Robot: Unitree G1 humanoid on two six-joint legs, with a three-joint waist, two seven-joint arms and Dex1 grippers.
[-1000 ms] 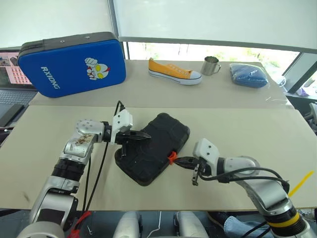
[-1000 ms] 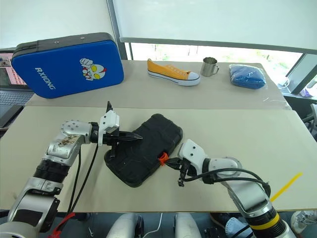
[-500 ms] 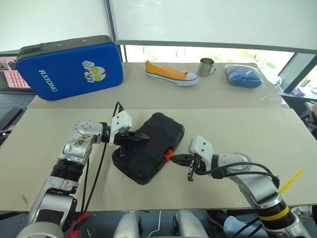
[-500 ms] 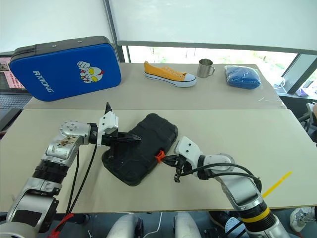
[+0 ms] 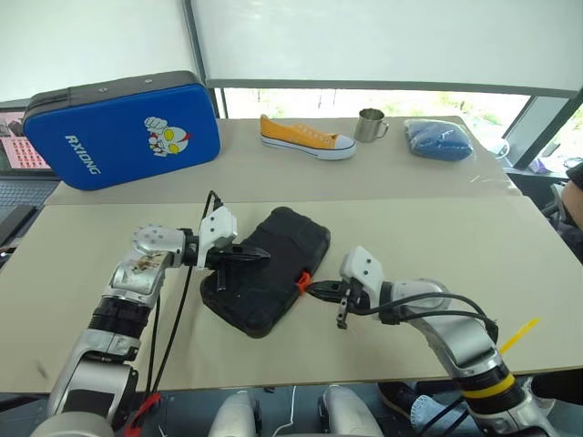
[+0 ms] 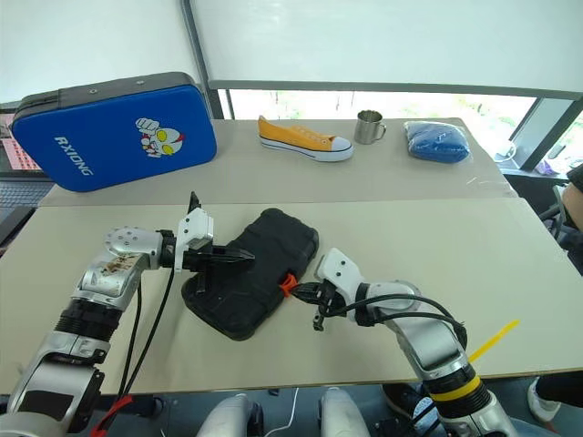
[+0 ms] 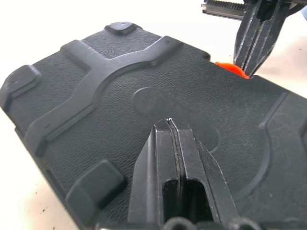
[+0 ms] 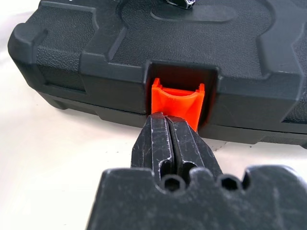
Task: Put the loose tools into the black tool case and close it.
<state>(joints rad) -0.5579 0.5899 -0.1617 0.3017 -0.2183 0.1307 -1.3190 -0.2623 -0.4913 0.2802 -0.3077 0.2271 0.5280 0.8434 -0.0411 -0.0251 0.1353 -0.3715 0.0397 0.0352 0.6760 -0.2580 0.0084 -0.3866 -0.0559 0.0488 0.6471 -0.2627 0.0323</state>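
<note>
The black tool case (image 5: 287, 241) lies shut on the table, its lid down. My left gripper (image 5: 260, 259) is shut, and its fingertips (image 7: 171, 122) rest on the middle of the textured lid. My right gripper (image 8: 165, 117) is shut too. Its tips press against the lower edge of the small orange latch (image 8: 175, 98) on the case's front side (image 5: 301, 281). It also stands at the latch (image 7: 230, 69) in the left wrist view. The loose tools are out of view.
At the back left stands a large blue cartoon-printed case (image 5: 123, 132). A yellow shoe (image 5: 305, 137), a metal mug (image 5: 369, 126) and a blue bundle (image 5: 439, 139) lie along the far table. A laptop (image 5: 11, 155) sits at the left edge.
The whole picture has shifted with the camera. My right gripper has edged slightly closer to the orange latch. The left gripper stays on the lid.
</note>
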